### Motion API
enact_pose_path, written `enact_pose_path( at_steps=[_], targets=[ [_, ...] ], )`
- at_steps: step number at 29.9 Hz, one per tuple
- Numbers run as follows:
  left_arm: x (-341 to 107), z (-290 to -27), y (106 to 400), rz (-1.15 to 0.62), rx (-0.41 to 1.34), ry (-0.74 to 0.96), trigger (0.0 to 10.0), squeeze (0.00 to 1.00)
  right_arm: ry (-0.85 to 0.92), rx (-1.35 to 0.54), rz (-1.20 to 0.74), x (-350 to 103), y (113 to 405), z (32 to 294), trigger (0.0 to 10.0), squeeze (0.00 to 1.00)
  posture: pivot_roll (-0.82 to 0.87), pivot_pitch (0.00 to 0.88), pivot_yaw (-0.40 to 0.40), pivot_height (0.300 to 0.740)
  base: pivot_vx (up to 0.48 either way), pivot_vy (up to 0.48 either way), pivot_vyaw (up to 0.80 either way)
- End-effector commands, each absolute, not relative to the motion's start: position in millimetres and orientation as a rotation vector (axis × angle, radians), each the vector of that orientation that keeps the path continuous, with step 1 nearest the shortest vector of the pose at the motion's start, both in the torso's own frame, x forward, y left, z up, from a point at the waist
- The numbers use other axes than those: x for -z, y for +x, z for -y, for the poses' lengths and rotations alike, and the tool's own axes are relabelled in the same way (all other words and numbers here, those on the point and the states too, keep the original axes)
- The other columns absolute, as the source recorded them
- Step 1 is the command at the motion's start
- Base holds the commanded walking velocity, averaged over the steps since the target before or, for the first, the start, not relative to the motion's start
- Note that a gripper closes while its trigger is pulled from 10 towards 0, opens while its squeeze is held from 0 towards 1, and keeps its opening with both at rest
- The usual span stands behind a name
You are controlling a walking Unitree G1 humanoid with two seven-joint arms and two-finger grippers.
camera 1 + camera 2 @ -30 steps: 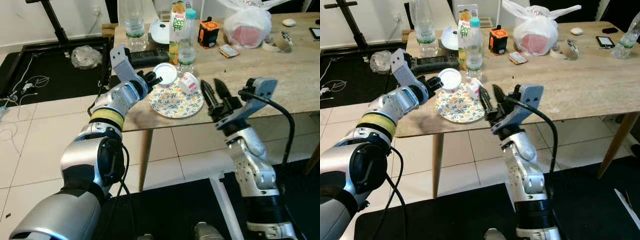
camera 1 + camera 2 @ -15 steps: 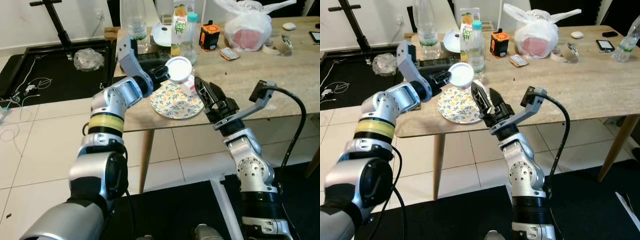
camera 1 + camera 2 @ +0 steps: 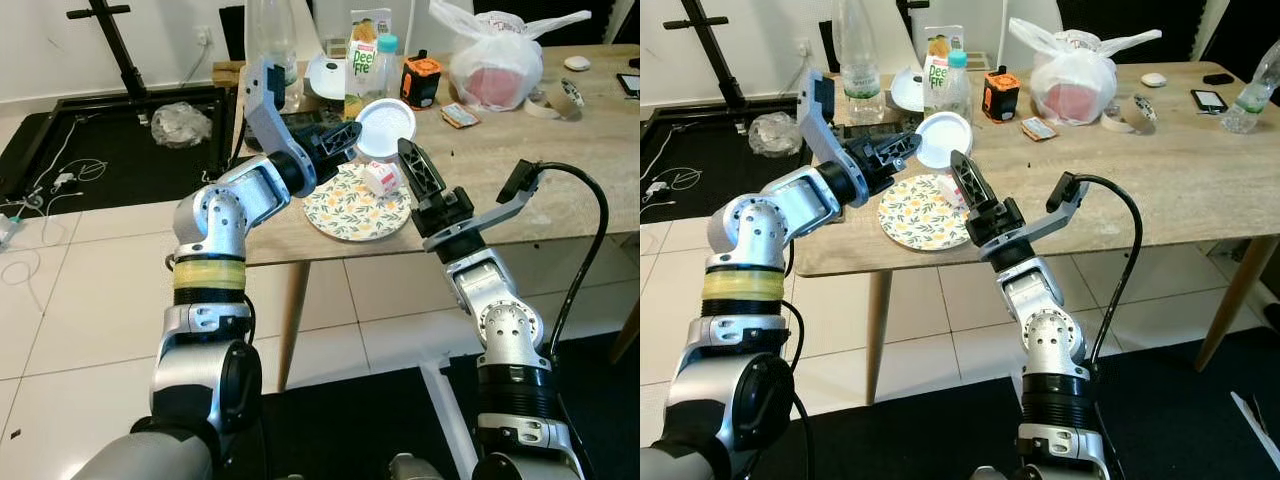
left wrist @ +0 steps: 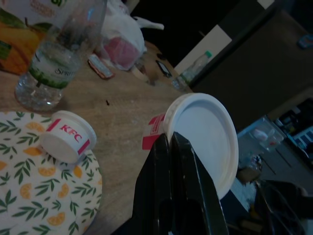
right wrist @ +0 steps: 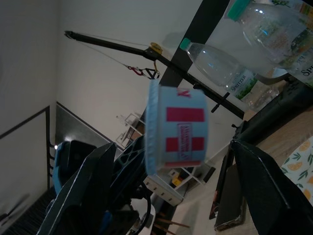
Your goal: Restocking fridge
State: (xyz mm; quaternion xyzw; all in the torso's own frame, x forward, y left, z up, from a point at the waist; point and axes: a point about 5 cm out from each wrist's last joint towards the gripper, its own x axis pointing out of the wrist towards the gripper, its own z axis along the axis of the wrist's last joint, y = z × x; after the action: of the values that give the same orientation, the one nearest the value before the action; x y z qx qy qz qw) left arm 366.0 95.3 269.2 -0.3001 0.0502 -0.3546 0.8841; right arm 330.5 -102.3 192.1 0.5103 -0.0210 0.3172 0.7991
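Near the upper middle, the left gripper (image 3: 345,137) pinched a white red-striped paper tub (image 3: 386,129) tipped sideways, mouth toward the raised, spread right gripper (image 3: 418,178).

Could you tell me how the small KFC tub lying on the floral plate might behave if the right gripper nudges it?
The KFC tub lies on its side, so it would probably roll. It looks light, so it could skid off the plate.

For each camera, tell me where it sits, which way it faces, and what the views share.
Eye views: head, looking down at table; both arms show.
Left wrist: along the shut fingers pinching the KFC tub, small KFC cup on plate.
Right wrist: between spread fingers toward the tub.
Shared: the tub, left gripper, right gripper.
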Motion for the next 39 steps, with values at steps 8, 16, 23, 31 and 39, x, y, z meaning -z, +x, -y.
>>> enact_pose_path(
  at_steps=[8,16,23,31,39],
  targets=[
    [-272,-82,348,-0.103,0.825,-0.622,10.0,0.00,1.100,-0.717,0.027,-192,327,103,10.0,0.00,0.00,0.038,-0.013,0.740,0.000,0.000,0.00],
    [-269,-80,345,-0.117,0.826,-0.620,10.0,0.00,1.100,-0.834,0.032,-201,322,91,10.0,0.00,0.01,0.038,-0.014,0.740,0.000,0.000,0.00],
    [-265,-80,346,-0.140,0.800,-0.619,10.0,0.00,1.086,-0.830,0.037,-201,322,91,8.0,0.00,0.01,0.041,-0.014,0.740,0.000,0.000,0.00],
    [-264,-81,346,-0.148,0.789,-0.618,10.0,0.00,1.067,-0.776,0.039,-198,324,96,4.3,0.00,0.01,0.045,-0.012,0.740,0.000,0.000,0.00],
    [-264,-80,346,-0.147,0.785,-0.609,10.0,0.00,1.047,-0.746,0.030,-196,327,96,10.0,0.00,0.01,0.048,-0.010,0.740,0.000,0.000,0.00]
  ],
)
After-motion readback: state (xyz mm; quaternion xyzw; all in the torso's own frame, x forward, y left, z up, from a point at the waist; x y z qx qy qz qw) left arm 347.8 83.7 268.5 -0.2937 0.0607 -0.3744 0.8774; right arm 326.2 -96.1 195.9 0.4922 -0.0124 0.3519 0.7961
